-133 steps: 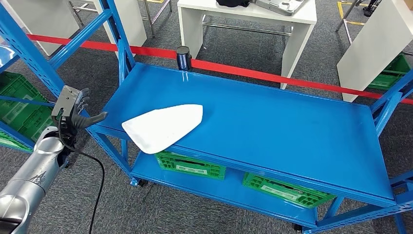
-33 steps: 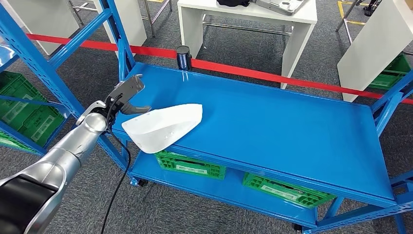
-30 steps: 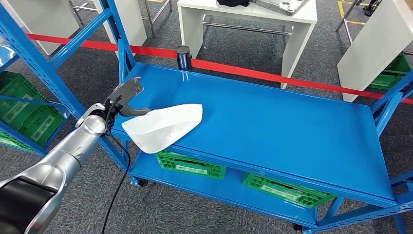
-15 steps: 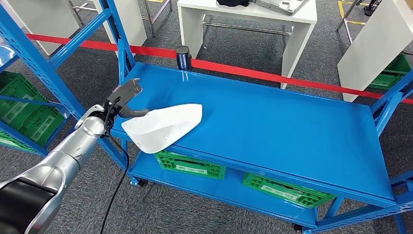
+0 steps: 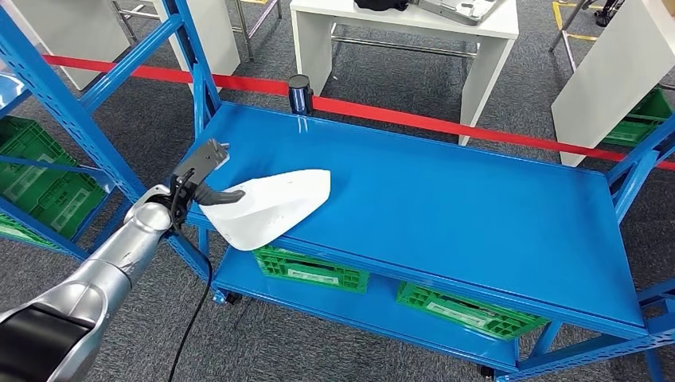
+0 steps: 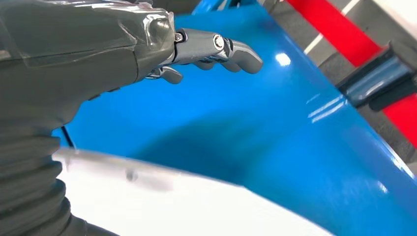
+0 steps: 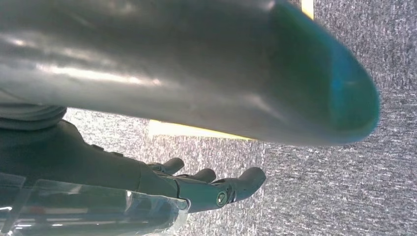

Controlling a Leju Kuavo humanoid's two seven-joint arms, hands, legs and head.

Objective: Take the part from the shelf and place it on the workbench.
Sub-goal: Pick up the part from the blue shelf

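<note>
The part [image 5: 271, 205], a white shell-shaped piece, lies near the front left corner of the blue shelf top [image 5: 446, 199]. My left hand [image 5: 200, 171] is at the part's left end. Its thumb lies across the white rim and its fingers reach out above the shelf without closing on anything. In the left wrist view the fingers [image 6: 221, 46] are stretched over the blue surface, and the part [image 6: 196, 206] runs beside the thumb side of the hand [image 6: 147, 44]. My right hand [image 7: 196, 189] hangs over grey carpet with its fingers apart and holds nothing.
Green crates [image 5: 310, 272] [image 5: 470, 312] sit on the lower shelf. A black post [image 5: 299, 94] and a red barrier tape [image 5: 446, 123] run behind the shelf, with a white table [image 5: 406, 32] beyond. A blue rack [image 5: 72, 95] with green crates stands at the left.
My left hand came from beside the shelf's left corner to the part. In the last second it sank a little, and its thumb now lies on the rim.
</note>
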